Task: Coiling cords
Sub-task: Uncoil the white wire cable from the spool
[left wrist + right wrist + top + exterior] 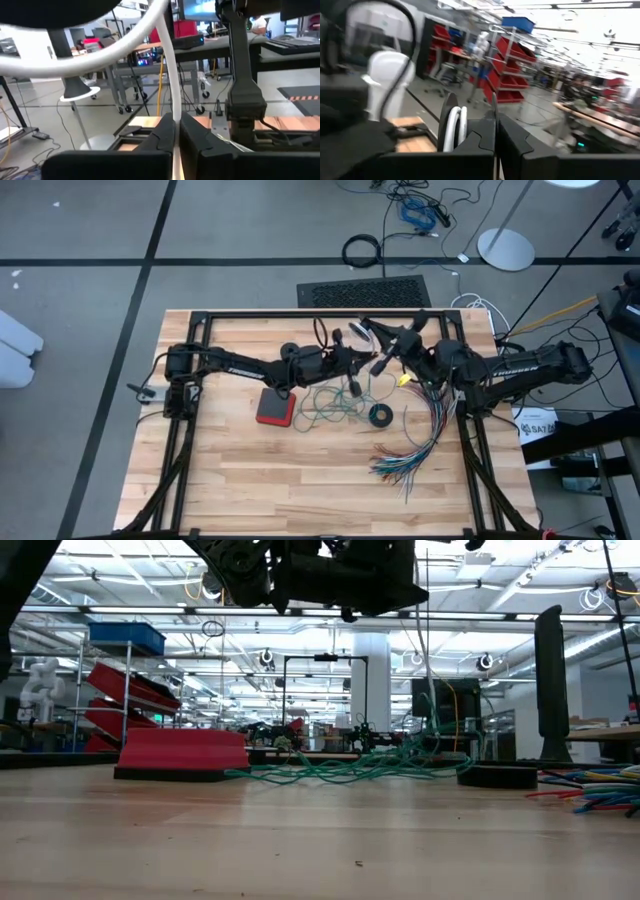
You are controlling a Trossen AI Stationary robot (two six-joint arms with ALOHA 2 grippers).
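While the teal-green cord (335,405) is lying loose mid-table, we are pinching the white cord (170,85) in the closed left gripper (177,131); the right gripper (496,131) is closed too.

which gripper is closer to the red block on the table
Left. The left gripper is raised above the table, up and right of the red block. The right gripper is farther right still.
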